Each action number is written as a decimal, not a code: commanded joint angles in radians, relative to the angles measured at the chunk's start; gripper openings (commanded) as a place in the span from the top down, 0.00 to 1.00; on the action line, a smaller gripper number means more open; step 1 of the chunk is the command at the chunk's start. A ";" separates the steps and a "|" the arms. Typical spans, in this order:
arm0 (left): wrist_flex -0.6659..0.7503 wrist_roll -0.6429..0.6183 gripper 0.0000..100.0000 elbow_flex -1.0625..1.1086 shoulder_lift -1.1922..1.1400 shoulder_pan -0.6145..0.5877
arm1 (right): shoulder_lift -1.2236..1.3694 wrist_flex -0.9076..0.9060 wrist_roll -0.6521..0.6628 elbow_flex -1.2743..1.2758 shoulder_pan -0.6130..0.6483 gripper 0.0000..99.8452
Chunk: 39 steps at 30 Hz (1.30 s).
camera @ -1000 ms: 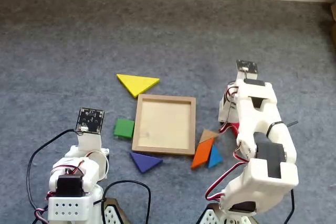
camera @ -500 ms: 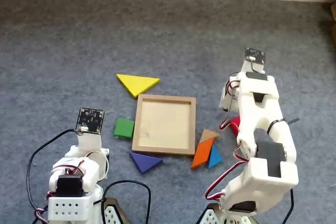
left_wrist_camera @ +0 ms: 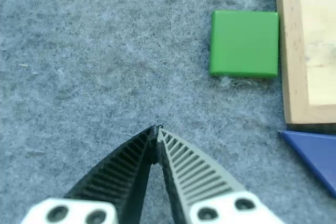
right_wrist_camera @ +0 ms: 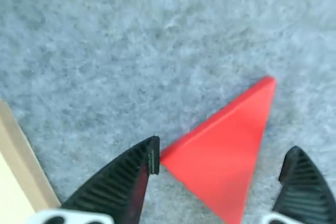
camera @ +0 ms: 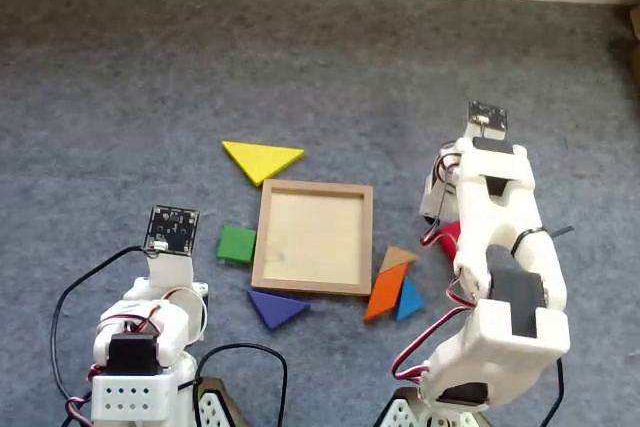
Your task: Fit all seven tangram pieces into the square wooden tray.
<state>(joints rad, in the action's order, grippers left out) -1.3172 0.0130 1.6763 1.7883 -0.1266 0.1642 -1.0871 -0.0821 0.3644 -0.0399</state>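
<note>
The square wooden tray [camera: 266, 247] lies on grey carpet with nothing in it. Around it lie a yellow triangle [camera: 262, 159], a green square [camera: 236, 244], a purple triangle [camera: 277, 307], and a tan piece [camera: 398, 258], orange piece [camera: 386, 291] and blue piece [camera: 409, 299] bunched together. A red triangle [right_wrist_camera: 223, 151] lies flat between the fingers of my right gripper [right_wrist_camera: 223, 163], which stands open over it; the same red triangle [camera: 447, 237] peeks out beside the right arm. My left gripper [left_wrist_camera: 157, 132] is shut and empty, short of the green square [left_wrist_camera: 244, 43].
Grey carpet surrounds everything, with open floor beyond the yellow triangle. The tray's wooden rim [left_wrist_camera: 294, 66] and a purple triangle corner [left_wrist_camera: 315, 153] lie near the left gripper. The tray edge [right_wrist_camera: 26, 166] also lies close to the right gripper.
The right arm has stretched a little farther from its base and settled over the red triangle. The left arm and all the pieces have stayed put.
</note>
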 commanded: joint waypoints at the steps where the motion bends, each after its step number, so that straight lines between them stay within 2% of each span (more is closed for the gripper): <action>1: -0.009 0.003 0.99 0.019 0.030 -0.008 | -0.012 -0.012 -0.003 -0.033 -0.015 0.65; 25: -0.009 0.003 0.99 0.019 0.030 -0.008 | -0.013 -0.041 0.000 0.041 -0.005 0.65; 34: -0.009 0.003 0.99 0.019 0.030 -0.008 | -0.013 -0.042 0.048 0.042 -0.007 0.65; 39: -0.009 0.003 0.99 0.019 0.030 -0.008 | -0.013 -0.036 0.048 0.042 -0.012 0.75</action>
<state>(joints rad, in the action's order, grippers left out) -1.3172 0.0130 1.6763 1.7883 -0.1266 0.1718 -1.1193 -0.0453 0.4089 -0.0414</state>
